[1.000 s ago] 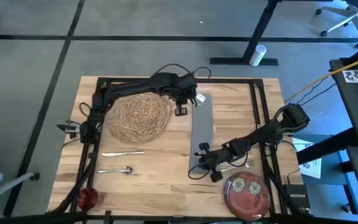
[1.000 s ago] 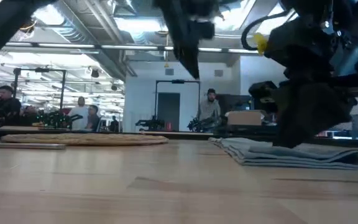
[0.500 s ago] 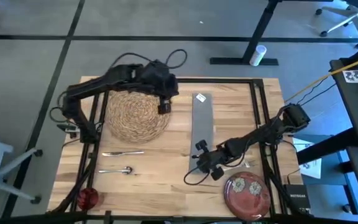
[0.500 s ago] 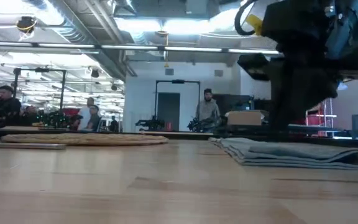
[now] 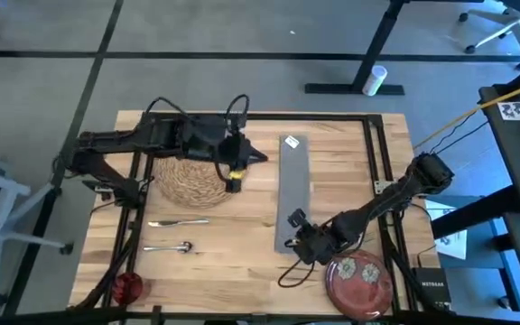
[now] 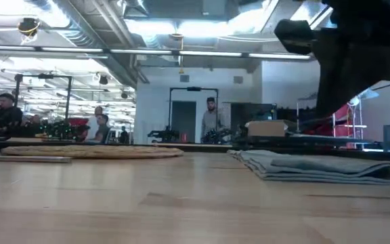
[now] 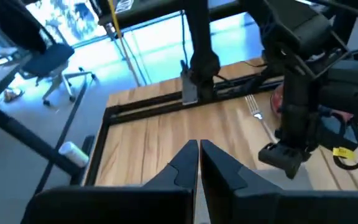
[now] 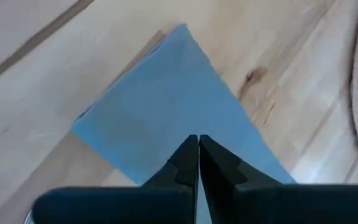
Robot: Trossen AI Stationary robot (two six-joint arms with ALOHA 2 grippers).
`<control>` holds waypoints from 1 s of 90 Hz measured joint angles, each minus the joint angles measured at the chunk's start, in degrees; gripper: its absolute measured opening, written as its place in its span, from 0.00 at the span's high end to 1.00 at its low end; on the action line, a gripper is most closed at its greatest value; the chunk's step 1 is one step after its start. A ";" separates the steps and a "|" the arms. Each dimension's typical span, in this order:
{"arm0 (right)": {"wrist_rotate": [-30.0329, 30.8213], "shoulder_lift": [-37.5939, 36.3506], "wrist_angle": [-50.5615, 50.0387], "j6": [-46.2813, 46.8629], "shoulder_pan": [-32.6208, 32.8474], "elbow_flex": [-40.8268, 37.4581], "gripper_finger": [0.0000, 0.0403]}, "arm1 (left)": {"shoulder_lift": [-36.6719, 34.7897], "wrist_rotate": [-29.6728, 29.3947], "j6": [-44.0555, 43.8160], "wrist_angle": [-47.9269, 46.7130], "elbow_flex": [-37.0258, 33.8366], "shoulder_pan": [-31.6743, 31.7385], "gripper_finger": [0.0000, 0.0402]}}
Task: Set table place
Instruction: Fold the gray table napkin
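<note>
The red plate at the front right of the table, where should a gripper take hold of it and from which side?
Probably by the rim. The red plate lies flat on the table, so only its edge offers something to pinch. The right gripper is beside its left edge; coming in low from there seems shortest.

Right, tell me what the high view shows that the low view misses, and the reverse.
Only the high view shows the dark red plate, the red cup, the spoon, plus the left gripper over the mat's edge and the right gripper above the napkin's near end. Only the low view shows the room behind, with a person standing by a doorway. Both show the woven mat, the knife, the gray napkin and the wooden table.
</note>
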 joint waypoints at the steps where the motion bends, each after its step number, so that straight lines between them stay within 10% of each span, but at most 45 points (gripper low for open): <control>1: 0.00 0.00 -0.14 0.00 -0.01 0.01 1.00 | -0.33 -0.01 -0.04 0.78 -1.08 0.00 1.00; 53: -0.47 -6.60 -1.67 -1.27 1.41 -2.80 1.00 | -26.74 0.55 -10.67 45.63 -55.54 -4.26 1.00; 90: -3.74 -28.09 34.54 -4.54 1.34 -28.88 1.00 | -33.88 0.38 -14.43 51.37 -64.39 -7.37 1.00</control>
